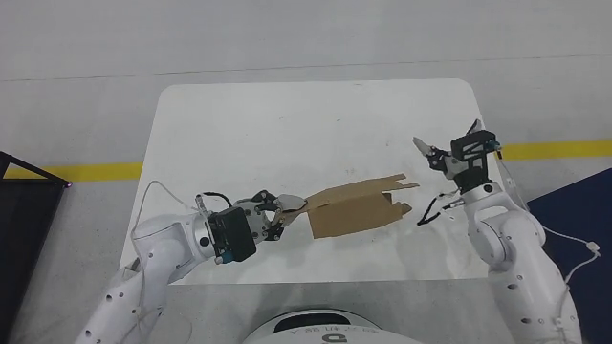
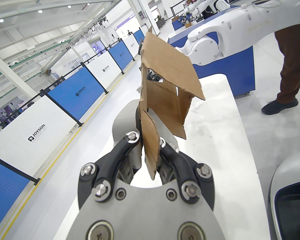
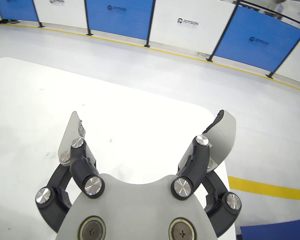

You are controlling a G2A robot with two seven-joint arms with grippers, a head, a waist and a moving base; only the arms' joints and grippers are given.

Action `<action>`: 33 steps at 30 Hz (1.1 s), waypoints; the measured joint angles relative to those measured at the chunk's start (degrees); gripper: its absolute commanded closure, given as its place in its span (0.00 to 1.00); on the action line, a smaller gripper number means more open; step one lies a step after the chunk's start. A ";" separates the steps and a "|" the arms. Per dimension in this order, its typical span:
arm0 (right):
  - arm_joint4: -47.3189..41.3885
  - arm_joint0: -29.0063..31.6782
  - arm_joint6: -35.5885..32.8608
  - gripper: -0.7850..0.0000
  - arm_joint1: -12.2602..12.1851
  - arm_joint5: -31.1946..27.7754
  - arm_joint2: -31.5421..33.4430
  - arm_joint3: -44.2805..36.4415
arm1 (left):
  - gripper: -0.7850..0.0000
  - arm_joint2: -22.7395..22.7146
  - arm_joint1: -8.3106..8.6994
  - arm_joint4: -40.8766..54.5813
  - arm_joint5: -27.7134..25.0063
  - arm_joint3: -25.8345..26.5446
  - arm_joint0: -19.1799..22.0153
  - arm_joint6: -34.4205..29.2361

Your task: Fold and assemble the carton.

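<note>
Carton [image 1: 356, 208], half-opened near the table's [image 1: 287, 124] front edge: left gripper [image 1: 287, 209] pinches its end flap, apparently anchoring it; right gripper [image 1: 448, 143], spread, hovers by the right edge.

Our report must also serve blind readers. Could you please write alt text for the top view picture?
The left gripper is shut on an end flap of a partly folded brown carton at the near side of a white table. The right gripper is open, apart from the carton's other end, near the table's edge.
</note>
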State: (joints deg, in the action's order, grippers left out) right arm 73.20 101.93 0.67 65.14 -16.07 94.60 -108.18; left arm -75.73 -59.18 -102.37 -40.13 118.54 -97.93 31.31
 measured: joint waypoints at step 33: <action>-15.35 2.63 -4.13 0.00 -3.18 -36.34 14.78 -6.95 | 1.00 6.43 0.52 -3.34 3.47 1.33 2.38 -7.35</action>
State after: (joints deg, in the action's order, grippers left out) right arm 57.85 104.56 -3.46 61.96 -52.41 109.38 -115.14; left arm -69.29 -58.66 -105.71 -36.66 119.87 -95.55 23.96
